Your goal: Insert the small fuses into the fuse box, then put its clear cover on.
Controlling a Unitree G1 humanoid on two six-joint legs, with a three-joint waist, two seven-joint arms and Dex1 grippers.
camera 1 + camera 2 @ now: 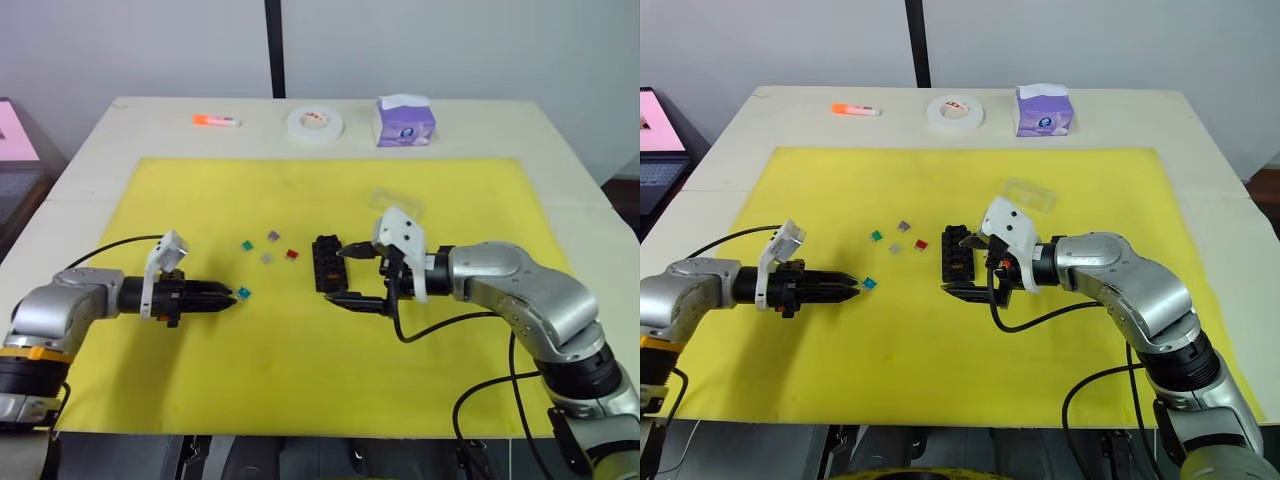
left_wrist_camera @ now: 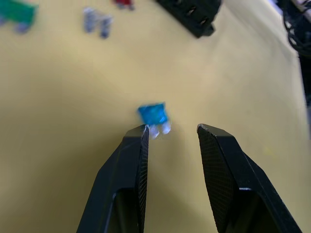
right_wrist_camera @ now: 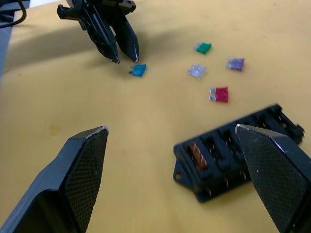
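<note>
A pale table [image 1: 90, 150] carries a matte yellow mat [image 1: 300, 370] that covers most of its near half. Along the far edge of the table stand a purple tissue box [image 1: 404, 122], a flat white tape roll [image 1: 316, 124] and an orange marker [image 1: 216, 121]. Near the middle of the mat lies the fuse box [image 1: 326, 263], a black moulded plastic block with two rows of rectangular slots; one slot at an end holds a brownish-orange fuse [image 3: 197, 154]. The clear cover [image 1: 1029, 194], a colourless transparent rectangular lid, lies on the mat just beyond the box, toward the far edge. The right gripper [image 1: 361, 277] sits at the box with its textured black fingers spread wide, one on either side of the box's near end; contact with the box cannot be told, and it holds nothing. The left gripper [image 1: 232, 297] lies low over the mat toward the left edge, its tapered black fingers parted slightly, tips at the teal fuse [image 2: 153, 114], which rests on the mat with one fingertip [image 2: 141, 132] at its metal blades. Between this fuse and the box four loose fuses lie scattered: green [image 3: 203, 48], purple [image 3: 235, 64], grey [image 3: 197, 72] and red [image 3: 219, 94].
</note>
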